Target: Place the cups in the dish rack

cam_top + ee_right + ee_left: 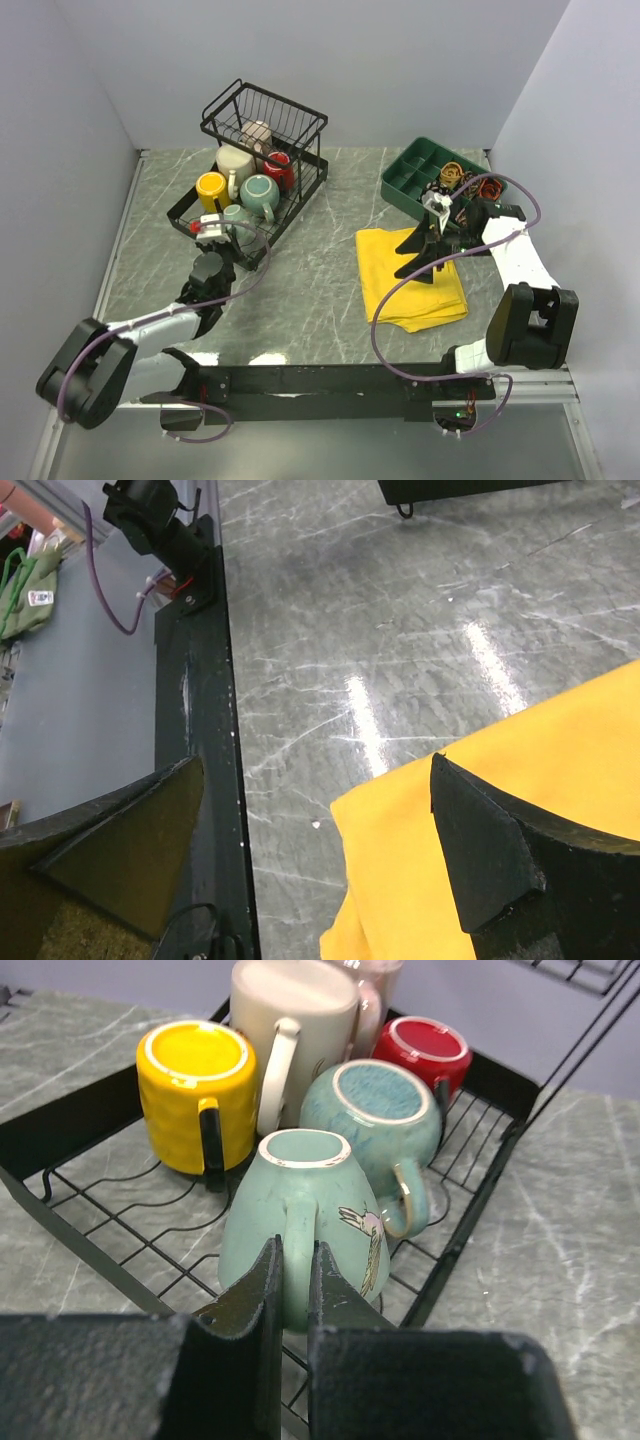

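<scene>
The black wire dish rack (300, 190) stands at the back left. On its lower tier stand upside-down cups: yellow (196, 1090), cream (290, 1030), red (425, 1050), teal (375, 1115) and a pale green one with a bird print (260, 1215). A lilac-beige cup (258, 133) stands behind them. My left gripper (290, 1270) is shut on the pale green cup's handle at the rack's near end; it also shows in the top view (212, 232). My right gripper (315, 810) is open and empty above a yellow cloth (520, 800).
A green compartmented tray (425, 172) with small items sits at the back right. The yellow cloth (405, 275) lies right of centre. The black mounting rail (330, 380) runs along the near edge. Grey walls enclose the table.
</scene>
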Controlling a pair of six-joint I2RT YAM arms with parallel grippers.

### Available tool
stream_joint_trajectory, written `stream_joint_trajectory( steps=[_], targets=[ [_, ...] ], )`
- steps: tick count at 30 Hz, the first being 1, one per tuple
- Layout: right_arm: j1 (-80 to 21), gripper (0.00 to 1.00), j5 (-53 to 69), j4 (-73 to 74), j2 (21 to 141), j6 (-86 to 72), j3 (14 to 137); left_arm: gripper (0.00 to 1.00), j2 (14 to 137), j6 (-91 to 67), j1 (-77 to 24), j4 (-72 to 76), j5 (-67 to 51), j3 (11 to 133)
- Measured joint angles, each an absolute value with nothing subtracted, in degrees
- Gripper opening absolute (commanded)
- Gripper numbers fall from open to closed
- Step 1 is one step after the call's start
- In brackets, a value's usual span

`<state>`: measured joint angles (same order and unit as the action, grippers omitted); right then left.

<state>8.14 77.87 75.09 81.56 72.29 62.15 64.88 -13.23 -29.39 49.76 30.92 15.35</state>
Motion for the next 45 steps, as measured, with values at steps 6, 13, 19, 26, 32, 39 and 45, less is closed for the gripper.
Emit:
stream_joint_trajectory(
  steps=[6, 13, 19, 26, 32, 39, 45],
  targets=[
    [8.49, 1.00, 78.35, 76.20, 81.56, 74.15, 62.15, 0.01, 71.75, -13.28, -28.67, 52.86, 31.16, 16.82],
    [8.99, 1.00, 78.74, 76.38, 81.56, 74.65, 62.15, 0.01, 77.25, -13.28, -28.21, 56.64, 31.55, 17.78],
    [9.26, 1.00, 78.74, 76.53, 81.58, 74.65, 62.15, 0.01, 81.28, -13.47, -27.94, 59.86, 31.86, 18.06],
    [9.43, 1.00, 78.74, 76.60, 81.65, 74.65, 62.15, 0.01, 83.66, -14.79, -27.83, 61.87, 31.99, 18.06],
    [9.80, 1.00, 78.76, 76.62, 81.69, 74.65, 62.15, 0.01, 85.08, -16.47, -27.83, 62.70, 32.08, 18.06],
    [9.80, 1.00, 78.76, 76.66, 81.82, 74.65, 62.15, 0.01, 85.12, -18.70, -27.83, 62.65, 32.34, 18.13],
    [10.17, 1.00, 78.76, 76.71, 81.84, 74.65, 62.15, 0.09, 85.52, -21.02, -27.81, 62.70, 32.58, 18.13]
  ],
)
